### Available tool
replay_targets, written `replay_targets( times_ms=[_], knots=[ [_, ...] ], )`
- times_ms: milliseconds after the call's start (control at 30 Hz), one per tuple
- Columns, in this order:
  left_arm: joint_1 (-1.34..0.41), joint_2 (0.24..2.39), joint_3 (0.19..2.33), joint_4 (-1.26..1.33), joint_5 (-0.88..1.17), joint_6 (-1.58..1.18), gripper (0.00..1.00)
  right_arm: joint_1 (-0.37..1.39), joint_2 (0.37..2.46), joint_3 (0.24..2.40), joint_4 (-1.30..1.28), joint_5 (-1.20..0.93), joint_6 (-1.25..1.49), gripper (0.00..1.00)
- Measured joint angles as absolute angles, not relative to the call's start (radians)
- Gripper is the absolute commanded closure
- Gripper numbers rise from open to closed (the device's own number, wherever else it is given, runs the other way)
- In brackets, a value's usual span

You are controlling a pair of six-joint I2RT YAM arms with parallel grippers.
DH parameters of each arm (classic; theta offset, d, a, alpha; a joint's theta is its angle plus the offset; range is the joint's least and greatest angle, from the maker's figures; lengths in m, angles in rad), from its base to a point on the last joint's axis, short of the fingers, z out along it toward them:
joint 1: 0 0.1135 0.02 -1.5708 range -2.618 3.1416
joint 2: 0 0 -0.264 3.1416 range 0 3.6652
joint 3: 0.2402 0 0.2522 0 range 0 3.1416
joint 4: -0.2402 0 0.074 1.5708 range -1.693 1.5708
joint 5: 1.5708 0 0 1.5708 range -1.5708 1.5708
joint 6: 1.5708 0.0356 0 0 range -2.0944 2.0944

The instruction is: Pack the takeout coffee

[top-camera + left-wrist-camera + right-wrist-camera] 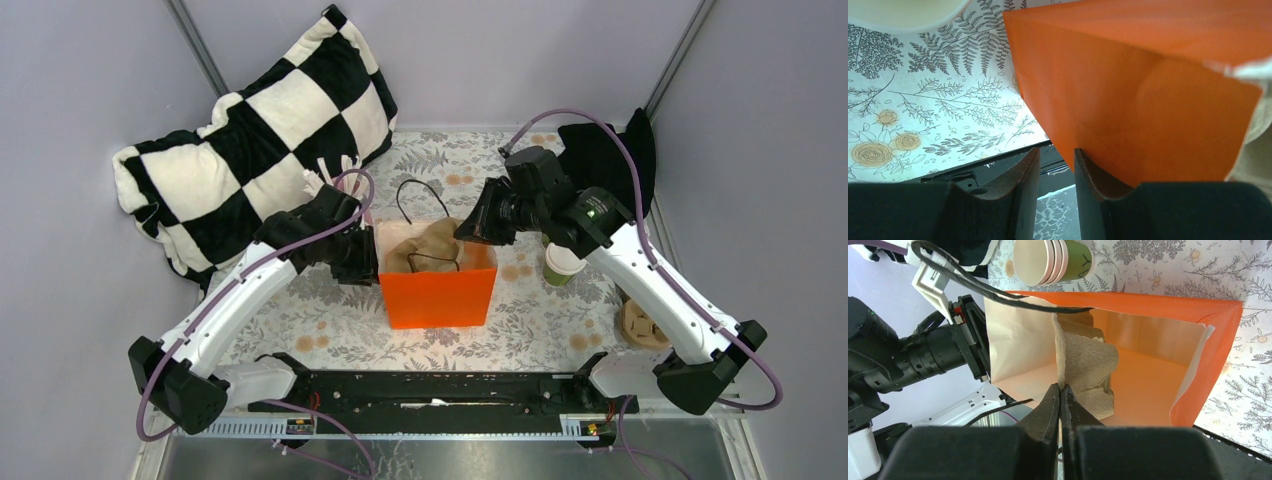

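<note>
Nearest to the arm bases stands the orange bag [437, 295], upright and open on the flowered surface [540, 320]. It has a grey-brown pulp carrier [1088, 365] inside.

The left fingers [1023, 175] are at the bag's left wall. They are spread only a little and the gap between them shows nothing inside. The orange wall lies against one finger, so I judge they brace the bag so that it does not slide or fall.

The right fingers [1048, 407] reach in from above and are pressed together on the thin edge of the carrier, pinching it. This is probably to seat it flat on the bottom, so that cups can stand in it.

One takeout coffee [562, 262], green with a white lid, waits upright on the surface just to the right of the bag, under the right arm. It is not packed yet, and I cannot find a second one.

Behind the bag is a stack of lidless cups [1048, 260], and furthest away a checkered pillow [260, 130].
</note>
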State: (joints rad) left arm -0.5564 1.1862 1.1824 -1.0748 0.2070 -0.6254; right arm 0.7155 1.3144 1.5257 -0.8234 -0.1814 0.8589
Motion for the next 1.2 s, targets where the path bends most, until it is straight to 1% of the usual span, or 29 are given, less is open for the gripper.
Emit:
replay_targets(
  times_ms=[233,800,833,900,933,967,1033,1067,1200],
  knots=[
    [-0.556,1.159,1.172,-1.074,0.207,-0.627,0.65,0.715,1.291,1.447,-0.755,-0.176,0.887,1.0],
    [-0.556,1.147,1.169,-1.075,0.206,-0.628,0.65,0.715,1.262,1.371,-0.719,-0.164,0.945,1.0],
    [-0.556,1.147,1.169,-1.074,0.206,-0.628,0.65,0.715,1.26,1.368,-0.719,-0.162,0.947,0.91],
    [-0.556,1.147,1.169,-1.074,0.206,-0.628,0.65,0.715,1.258,1.361,-0.712,-0.159,0.951,0.63],
    [-0.556,1.147,1.169,-1.074,0.206,-0.628,0.65,0.715,1.259,1.36,-0.714,-0.159,0.953,0.53],
    [-0.556,1.147,1.169,-1.075,0.206,-0.628,0.65,0.715,1.262,1.364,-0.733,-0.153,0.946,0.46],
    [-0.556,1.146,1.169,-1.074,0.204,-0.628,0.64,0.717,1.294,1.433,-0.854,-0.112,0.9,0.39],
    [-0.556,1.145,1.169,-1.075,0.201,-0.628,0.64,0.717,1.298,1.447,-0.87,-0.103,0.896,0.36],
    [-0.556,1.134,1.17,-1.081,0.185,-0.629,0.64,0.718,1.275,1.573,-0.969,-0.046,0.867,0.27]
  ],
)
